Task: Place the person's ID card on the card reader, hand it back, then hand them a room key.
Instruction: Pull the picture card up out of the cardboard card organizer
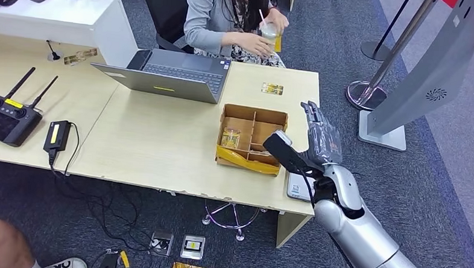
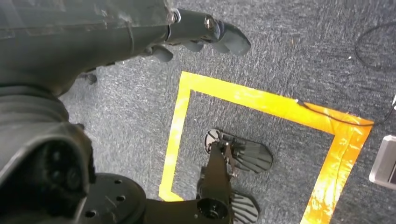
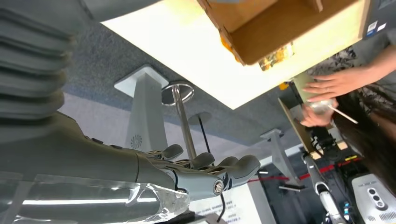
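r hand (image 1: 322, 141): up over the desk's (image 1: 162, 143) right end, just right of the box (image 1: 251, 139); fingers straight and a bit apart, holding nothing.
l hand (image 2: 205, 35): hangs by my side over carpet and yellow floor tape (image 2: 261, 105); fingers look loosely curled w/ nothing in them, can't tell more.
id card (image 1: 272, 88): prob the small yellow card flat on the desk, far side, between box and person (image 1: 227, 19); well apart from my r hand.
reader (image 1: 298, 188): i judge the grey slab at the desk's near right corner, partly under my forearm, is it; nothing seen on it.
room key: likely a card in the box; one yellowish packet (image 1: 230, 137) in a left cell, can't tell what it is.
progress: early, i'd say. card not on reader, nothing handed back, no key given. all 3 steps left.
person: busy w/ a cup (image 1: 269, 34), both hands on it, not reaching to me.
counts: 1 loose card, 1 box w/ several cells, 1 laptop (image 1: 171, 74), 1 remote (image 1: 9, 118), 1 black adapter (image 1: 56, 135), 1 person seated.
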You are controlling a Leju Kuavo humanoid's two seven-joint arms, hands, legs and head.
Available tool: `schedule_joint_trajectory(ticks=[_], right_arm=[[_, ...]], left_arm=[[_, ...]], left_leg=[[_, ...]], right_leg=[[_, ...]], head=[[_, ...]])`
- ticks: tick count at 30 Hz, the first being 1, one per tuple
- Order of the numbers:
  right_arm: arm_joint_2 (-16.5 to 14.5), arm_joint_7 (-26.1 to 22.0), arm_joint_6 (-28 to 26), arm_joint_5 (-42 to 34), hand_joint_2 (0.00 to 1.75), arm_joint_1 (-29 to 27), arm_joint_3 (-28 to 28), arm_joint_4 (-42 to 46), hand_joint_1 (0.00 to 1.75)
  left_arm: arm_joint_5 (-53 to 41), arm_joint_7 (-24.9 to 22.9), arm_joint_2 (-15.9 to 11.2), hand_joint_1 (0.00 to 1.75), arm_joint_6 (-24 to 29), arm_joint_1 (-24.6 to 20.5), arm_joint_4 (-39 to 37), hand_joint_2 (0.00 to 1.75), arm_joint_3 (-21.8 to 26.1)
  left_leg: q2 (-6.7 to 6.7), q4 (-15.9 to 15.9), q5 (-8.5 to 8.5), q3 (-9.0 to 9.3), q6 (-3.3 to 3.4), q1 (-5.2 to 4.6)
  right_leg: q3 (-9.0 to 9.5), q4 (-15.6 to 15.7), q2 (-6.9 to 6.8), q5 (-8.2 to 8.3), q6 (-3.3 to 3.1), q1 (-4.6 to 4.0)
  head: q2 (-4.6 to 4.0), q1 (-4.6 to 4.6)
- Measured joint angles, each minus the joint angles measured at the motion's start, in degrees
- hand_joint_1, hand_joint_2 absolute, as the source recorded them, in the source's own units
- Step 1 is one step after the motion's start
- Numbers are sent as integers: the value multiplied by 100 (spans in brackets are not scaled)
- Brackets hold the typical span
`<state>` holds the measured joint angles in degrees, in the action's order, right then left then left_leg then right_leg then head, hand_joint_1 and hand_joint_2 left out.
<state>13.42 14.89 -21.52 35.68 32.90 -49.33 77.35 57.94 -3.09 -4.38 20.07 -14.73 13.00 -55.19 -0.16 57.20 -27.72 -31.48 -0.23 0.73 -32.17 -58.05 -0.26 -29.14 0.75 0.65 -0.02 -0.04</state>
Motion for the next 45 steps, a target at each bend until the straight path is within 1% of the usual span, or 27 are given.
schedule_joint_trajectory(ticks=[2, 7, 10, 14, 19, 23, 26, 30, 36, 40, 45], right_arm=[[78, 118, -3, 113, 175, -195, -1, 282, 0], [247, 490, 61, 789, 175, -544, -30, 914, 0], [292, 648, 87, 1119, 175, -706, -75, 1198, 0], [302, 852, -9, 1658, 175, -878, -138, 1325, 0], [256, 1026, -103, 2155, 175, -1005, -214, 1226, 0], [130, 1095, -119, 2486, 175, -1037, -270, 1005, 0], [-9, 1109, -109, 2600, 175, -1036, -323, 793, 0], [-216, 1061, -66, 2561, 175, -1010, -364, 421, 0], [-525, 853, -128, 2417, 175, -917, -420, -188, 0], [-809, 738, -87, 2381, 175, -772, -486, -714, 0], [-1083, 635, -69, 2439, 175, -653, -549, -990, 0]], left_arm=[[34, 40, -19, 0, 18, 39, 0, 0, 0], [94, 92, -45, 0, 84, 113, 0, 0, 2], [138, 129, -45, 0, 103, 137, 0, 0, 2], [311, 186, -39, 0, 115, 173, 0, 0, 16], [324, 188, -33, 0, 154, 194, 0, 0, 22], [287, 151, -26, 0, 157, 186, 0, 0, 22], [273, 127, -14, 0, 149, 175, 0, 0, 22], [189, 72, 3, 0, 140, 146, 0, 0, 21], [163, 44, 19, 0, 142, 97, 0, 0, 20], [130, 21, 22, 0, 148, 72, 0, 0, 20], [100, 7, 25, 0, 154, 50, 0, 0, 20]], left_leg=[[0, 0, 0, 0, 0, 0], [1, -1, 0, 0, 0, 0], [1, -1, 0, 0, 0, 0], [0, -1, 0, -1, 0, 0], [0, -2, 0, -3, 0, 0], [0, -2, 0, -3, 0, 0], [0, -2, 0, -3, 0, 0], [-1, -3, 0, -3, 0, 1], [-1, -3, 0, -4, 0, 1], [0, -2, 0, -4, -1, 1], [-1, -3, 1, -5, -1, 2]], right_leg=[[0, 0, 0, 0, 0, 0], [0, 0, 1, 0, 0, 0], [0, 0, 1, 0, 0, 0], [1, 0, 0, 0, 0, 0], [1, 0, -2, 0, 0, 0], [1, 0, -1, 0, 0, 0], [1, 0, -2, 0, 0, 0], [1, -1, -2, -1, -1, -1], [1, -1, -2, -1, -1, -1], [0, -1, -2, -1, -1, -1], [0, -2, 0, -1, -2, -2]], head=[[0, -1], [0, 1], [0, 0], [0, -1], [0, 1], [0, 0], [0, -1], [0, 1], [0, 1], [0, 1], [0, 1]])
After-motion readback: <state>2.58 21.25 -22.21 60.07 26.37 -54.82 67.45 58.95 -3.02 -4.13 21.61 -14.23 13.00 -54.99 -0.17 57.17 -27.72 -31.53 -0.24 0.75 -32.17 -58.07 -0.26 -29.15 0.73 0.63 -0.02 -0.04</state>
